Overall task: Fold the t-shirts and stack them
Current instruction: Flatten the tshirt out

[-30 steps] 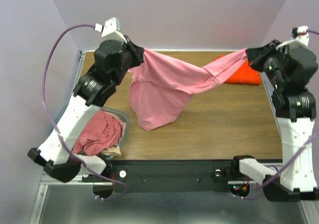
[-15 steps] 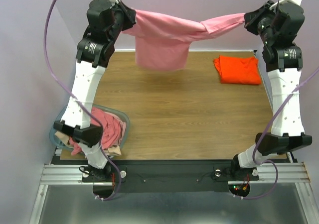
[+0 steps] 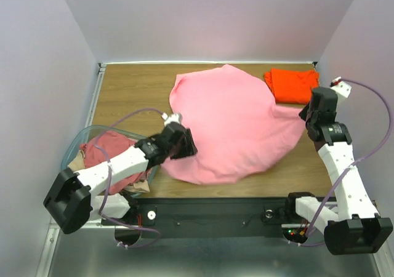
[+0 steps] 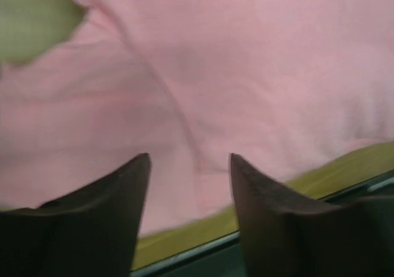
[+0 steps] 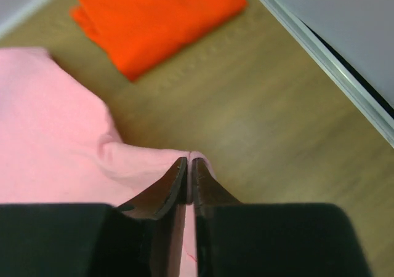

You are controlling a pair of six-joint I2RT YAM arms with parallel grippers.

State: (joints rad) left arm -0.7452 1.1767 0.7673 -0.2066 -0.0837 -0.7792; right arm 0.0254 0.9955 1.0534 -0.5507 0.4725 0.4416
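The light pink t-shirt (image 3: 234, 120) lies spread over the middle of the table, its near hem close to the front edge. My left gripper (image 3: 186, 148) hovers low over the shirt's near-left edge, open, with only flat pink fabric (image 4: 203, 74) below its fingers (image 4: 132, 184). My right gripper (image 5: 189, 161) is shut on a pinch of the shirt's right edge (image 5: 141, 160), seen at the right side of the table (image 3: 306, 118). A folded bright orange t-shirt (image 3: 293, 85) (image 5: 157, 18) rests at the back right.
A clear bluish tub (image 3: 86, 135) at the near left holds a crumpled dusty rose shirt (image 3: 108, 157) and a bit of tan fabric (image 3: 77, 161). The left arm's cable (image 3: 132, 114) loops above it. Bare wood (image 3: 132, 89) shows at the back left.
Both arms have come down from holding the pink shirt stretched high. The shirt now lies spread over the table, its right side still held up. The left gripper has opened and let go; the right still pinches its edge.
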